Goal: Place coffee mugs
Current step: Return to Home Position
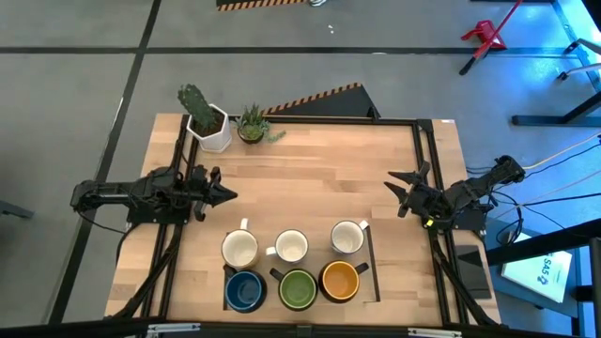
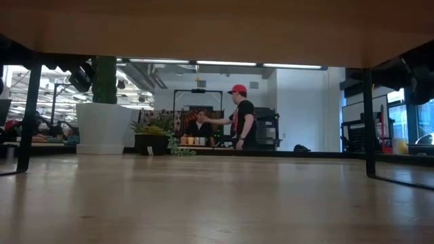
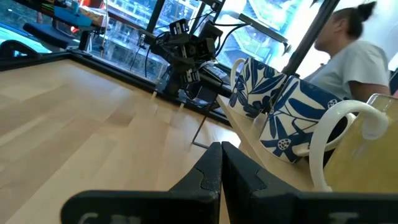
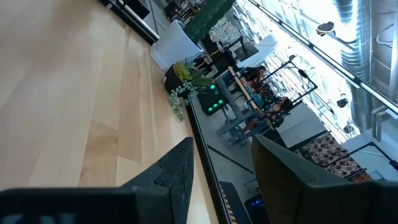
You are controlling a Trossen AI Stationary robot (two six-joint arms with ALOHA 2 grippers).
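My left hand (image 1: 228, 194) hovers over the counter's (image 1: 310, 169) left side, fingers pressed together, holding nothing. Six mugs stand upright on a wooden shelf (image 3: 252, 142) between my arms, in two rows of three. Pale row: left pale mug (image 1: 239, 249), middle pale mug (image 1: 291, 247), right pale mug (image 1: 347, 238). Colour row: blue mug (image 1: 245, 291), green mug (image 1: 297, 288), orange-yellow mug (image 1: 340, 280). The left wrist view shows a blue leaf pattern on two white ones. My right hand (image 1: 394, 192) is at the right side, fingers partly open, empty.
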